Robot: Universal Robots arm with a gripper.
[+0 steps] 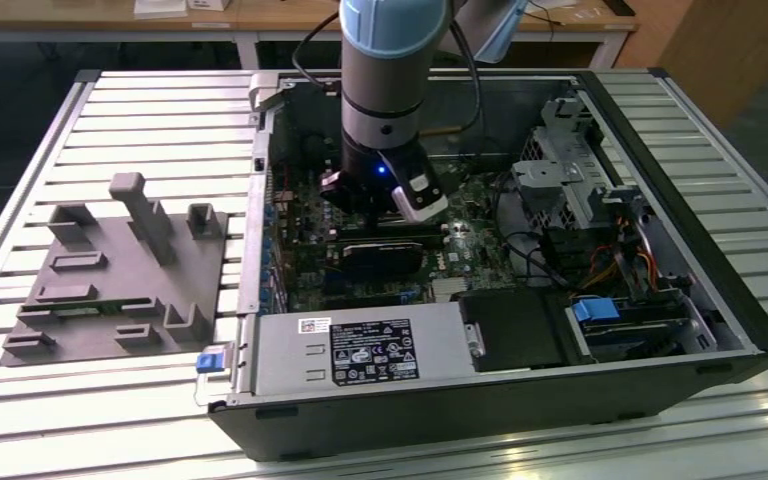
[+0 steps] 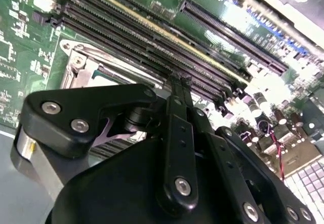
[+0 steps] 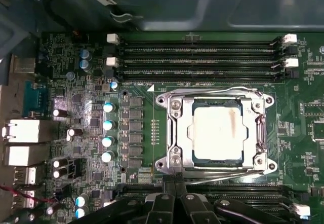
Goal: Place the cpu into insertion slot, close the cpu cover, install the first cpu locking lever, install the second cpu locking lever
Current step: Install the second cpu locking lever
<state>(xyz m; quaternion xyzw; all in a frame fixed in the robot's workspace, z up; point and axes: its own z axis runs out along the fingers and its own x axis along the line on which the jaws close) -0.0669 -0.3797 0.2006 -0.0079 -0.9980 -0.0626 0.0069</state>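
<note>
The cpu [image 3: 218, 133], a silver-grey square chip, lies in the insertion slot [image 3: 263, 133] on the green motherboard. The silvery cpu cover [image 3: 175, 133] lies flat over its edges. One wire locking lever [image 3: 212, 88] runs along one side of the socket and a second one [image 3: 223, 170] along the opposite side; both look down. My gripper [image 3: 174, 186] is shut with nothing between its black fingers [image 2: 177, 89]. Its tips sit just outside the socket, by the second lever and the memory slots. In the exterior view the gripper [image 1: 391, 222] reaches down into the open computer case.
Long black memory slots [image 3: 202, 57] flank the socket on two sides. Capacitors [image 3: 108, 125] and rear ports [image 3: 20, 133] line the board. The case holds a power supply [image 1: 357, 352], a drive cage [image 1: 564, 170] and cables [image 1: 544, 260]. A grey fixture [image 1: 117, 270] stands on the exterior view's left.
</note>
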